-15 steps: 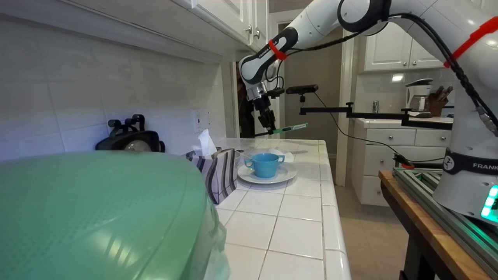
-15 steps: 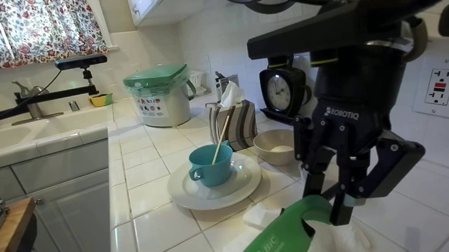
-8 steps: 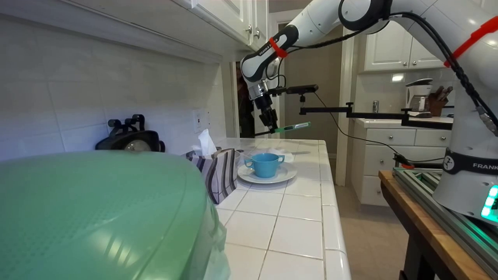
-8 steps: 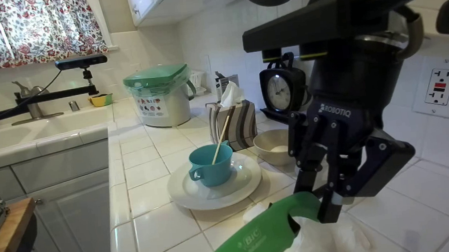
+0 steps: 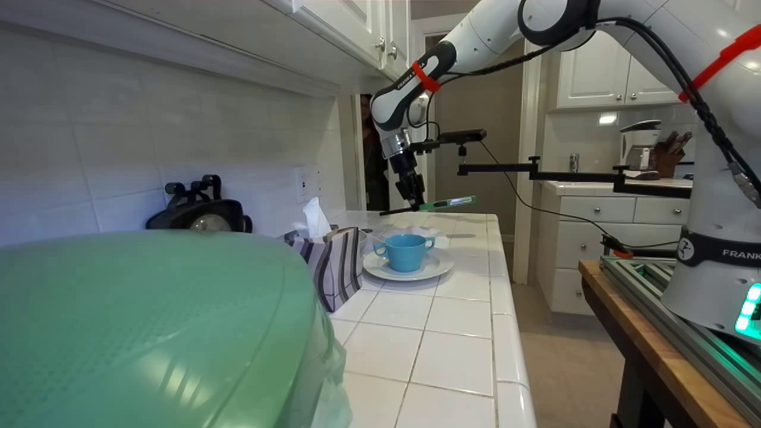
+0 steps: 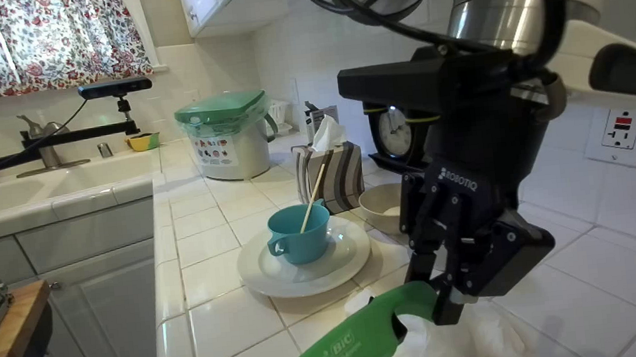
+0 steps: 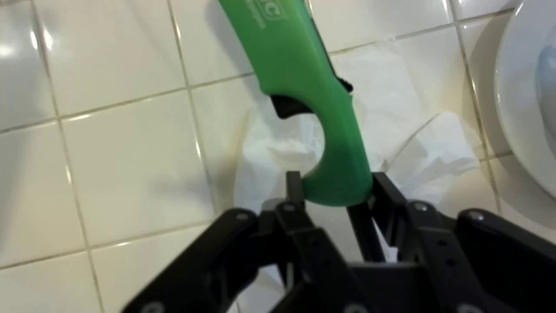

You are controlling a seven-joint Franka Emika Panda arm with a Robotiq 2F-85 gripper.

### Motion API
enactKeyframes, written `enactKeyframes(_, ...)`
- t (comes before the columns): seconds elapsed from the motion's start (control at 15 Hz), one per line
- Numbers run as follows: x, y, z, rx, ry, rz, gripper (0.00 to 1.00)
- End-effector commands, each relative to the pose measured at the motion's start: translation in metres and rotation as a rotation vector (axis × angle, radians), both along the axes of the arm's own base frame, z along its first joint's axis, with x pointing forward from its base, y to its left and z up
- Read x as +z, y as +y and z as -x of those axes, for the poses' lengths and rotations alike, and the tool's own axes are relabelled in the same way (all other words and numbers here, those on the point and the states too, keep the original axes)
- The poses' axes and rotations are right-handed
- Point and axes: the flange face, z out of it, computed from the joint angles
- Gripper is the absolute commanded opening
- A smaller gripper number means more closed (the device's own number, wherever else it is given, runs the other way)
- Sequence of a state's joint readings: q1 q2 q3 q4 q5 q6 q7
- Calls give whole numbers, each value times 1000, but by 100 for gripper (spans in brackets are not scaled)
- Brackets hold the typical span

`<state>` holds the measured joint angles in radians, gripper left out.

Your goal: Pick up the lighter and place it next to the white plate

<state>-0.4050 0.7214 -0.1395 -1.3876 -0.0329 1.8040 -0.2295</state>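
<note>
The green lighter with a long black stem shows in both exterior views [image 5: 449,203] [image 6: 342,342] and in the wrist view [image 7: 299,65]. My gripper [image 6: 439,298] is shut on the curved handle end of the lighter, one finger on each side, also in the wrist view [image 7: 338,189]. The lighter is held above the tiled counter, over white paper. The round white plate [image 6: 263,277] lies on the counter beside the gripper. The light-blue cup [image 6: 299,235] with a stick stands on it. In the wrist view the plate's rim [image 7: 512,108] is at the right edge.
Crumpled white paper [image 7: 278,161] lies under the lighter. A beige bowl [image 6: 380,207], a striped tissue box [image 6: 329,177] and a black clock [image 6: 395,130] stand behind the plate. A green-lidded bin [image 6: 226,135] is farther along. The tiled wall has an outlet [image 6: 619,129].
My gripper has moved lower and a little toward the plate with the lighter still in it, and its tilt has changed slightly. The plate and cup have not moved.
</note>
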Motion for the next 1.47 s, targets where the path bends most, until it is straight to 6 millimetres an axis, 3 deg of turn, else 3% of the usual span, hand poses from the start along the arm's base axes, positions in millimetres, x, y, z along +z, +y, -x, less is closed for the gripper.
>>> enactKeyframes(0.0,-1,7,3,-60,-63,-5,17)
enactKeyframes(0.73,-31,42,-5,-141,-135,51,17)
enactKeyframes(1.4,-32,52,-11,-251,-111,67,17)
